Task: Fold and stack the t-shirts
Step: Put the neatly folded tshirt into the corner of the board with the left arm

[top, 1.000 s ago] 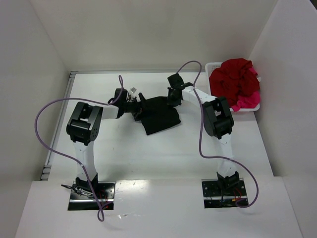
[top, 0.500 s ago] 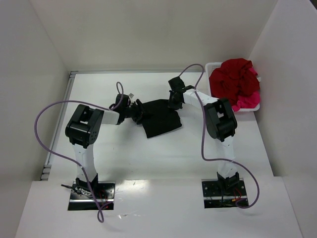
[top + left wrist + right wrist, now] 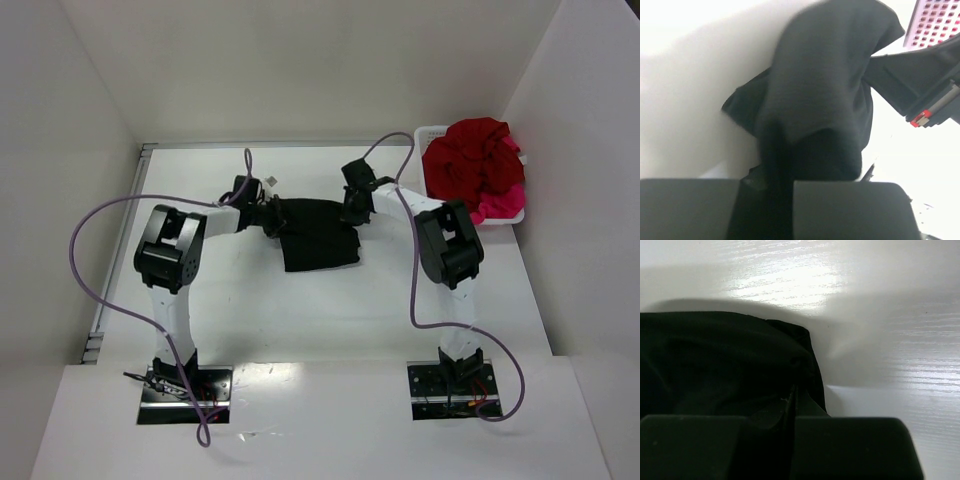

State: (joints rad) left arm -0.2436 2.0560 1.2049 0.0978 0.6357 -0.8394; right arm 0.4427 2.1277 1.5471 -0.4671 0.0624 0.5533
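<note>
Filling most of the overhead view is a white, wood-grained bench [image 3: 300, 310], walled in white at the back and on both sides. Two white-and-black jointed arms rise from plates at its near edge. The left arm [image 3: 170, 260] and the right arm [image 3: 448, 250] both reach inward toward the far middle of the bench.

Between their wrists lies a solid black short-sleeved cloth t-shirt [image 3: 320, 235]. It is bunched into a rough rectangle and rests on the bench near its far centre.

A white perforated plastic basket [image 3: 432, 132] stands in the far right corner, just beside the right arm's wrist. It is heaped with a crumpled dark red cloth t-shirt [image 3: 475, 160]. A bright pink cloth t-shirt [image 3: 497, 208] spills over its near right side.

A thin purple cable [image 3: 100, 215] loops out from the left arm, and a second purple cable [image 3: 412, 290] runs along the right arm.

The left jaws are closed tight on the black t-shirt's left edge, and the wrist view shows dark cloth pinched between them and lifted in a fold. The right jaws are also closed, gripping the shirt's far right corner, with the fabric pinched between them where it meets the bench.
</note>
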